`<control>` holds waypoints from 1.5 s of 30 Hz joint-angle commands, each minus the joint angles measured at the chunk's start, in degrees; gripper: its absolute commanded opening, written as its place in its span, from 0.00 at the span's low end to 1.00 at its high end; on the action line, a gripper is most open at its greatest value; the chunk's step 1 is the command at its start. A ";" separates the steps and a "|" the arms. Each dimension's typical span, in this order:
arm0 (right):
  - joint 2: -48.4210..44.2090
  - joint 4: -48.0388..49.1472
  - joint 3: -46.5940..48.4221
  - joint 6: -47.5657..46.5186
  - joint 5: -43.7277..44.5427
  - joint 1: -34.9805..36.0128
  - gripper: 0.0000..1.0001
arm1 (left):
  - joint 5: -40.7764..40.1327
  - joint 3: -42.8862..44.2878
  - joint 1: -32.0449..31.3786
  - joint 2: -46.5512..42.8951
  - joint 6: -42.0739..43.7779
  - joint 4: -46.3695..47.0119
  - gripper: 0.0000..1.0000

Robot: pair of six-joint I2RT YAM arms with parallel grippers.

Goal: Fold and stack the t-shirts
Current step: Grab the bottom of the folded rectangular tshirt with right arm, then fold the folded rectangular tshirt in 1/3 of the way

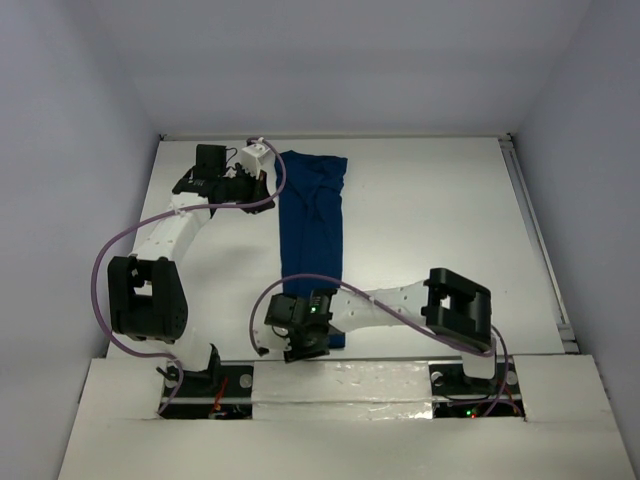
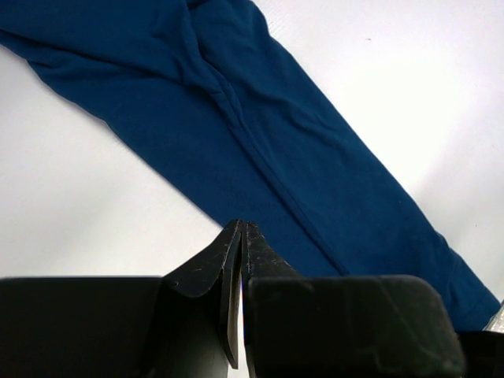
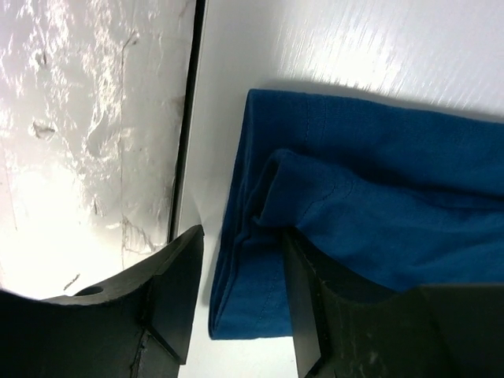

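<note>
The dark navy t-shirt (image 1: 311,235) lies folded into a long narrow strip running from the far middle of the table toward the near edge; no print shows. My left gripper (image 1: 264,190) is beside the strip's far left edge; in the left wrist view its jaws (image 2: 240,227) are shut, empty, with the tips at the edge of the cloth (image 2: 299,150). My right gripper (image 1: 306,338) is at the strip's near end. In the right wrist view it (image 3: 236,303) is open and straddles the hem corner (image 3: 260,299), with the right finger (image 3: 311,315) over the cloth.
The white table (image 1: 430,230) is boxed in by pale walls at the back and sides. A rail (image 1: 540,250) runs along its right edge. A crinkled white taped panel (image 3: 79,157) and a dark gap (image 3: 187,118) mark the near edge beside the right gripper.
</note>
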 commanded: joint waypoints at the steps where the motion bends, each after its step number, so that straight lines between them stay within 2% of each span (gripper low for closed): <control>1: 5.76 0.77 1.23 0.75 -3.16 0.09 0.49 | 2.20 -0.54 0.33 -2.28 0.77 1.43 0.00; 6: 8.22 0.77 2.37 1.98 -1.85 0.09 0.31 | 2.82 -0.80 0.85 -2.89 1.03 1.43 0.00; 8: 9.10 0.24 3.07 2.41 -1.84 0.09 0.29 | 3.08 -0.89 0.85 -3.07 1.12 1.43 0.00; 9: 9.19 0.24 3.07 2.50 -1.76 0.09 0.22 | 3.26 -0.89 0.85 -3.07 1.12 1.34 0.00; 12: 9.45 -0.55 3.51 2.59 -2.37 0.09 0.14 | 3.43 -0.80 0.85 -3.07 1.29 1.34 0.00; 14: 9.45 -0.81 3.51 2.68 -2.46 0.09 0.02 | 3.43 -0.71 0.85 -3.16 1.21 1.34 0.00; 15: 9.37 -0.90 3.51 2.68 -2.54 0.09 0.00 | 3.52 -0.71 0.85 -3.25 1.21 1.26 0.00; 20: 4.89 -0.20 2.20 1.81 -0.79 0.09 0.00 | 3.70 -0.62 1.38 -3.60 1.21 1.08 0.00; 29: -3.11 -4.32 7.11 -2.23 2.73 -7.81 0.00 | 4.05 -0.10 1.38 -2.81 1.21 0.82 0.00; 36: -1.19 -9.95 17.04 -7.42 1.24 -14.06 0.00 | 4.49 -0.10 1.38 -1.67 1.91 0.73 0.00; 41: 0.05 -11.45 18.37 -9.10 -0.26 -15.29 0.00 | 7.82 -0.63 1.38 1.58 1.47 3.54 0.00; 45: 0.31 -10.39 17.49 -9.36 0.79 -15.81 0.00 | 9.76 3.06 0.07 8.78 1.73 1.52 0.00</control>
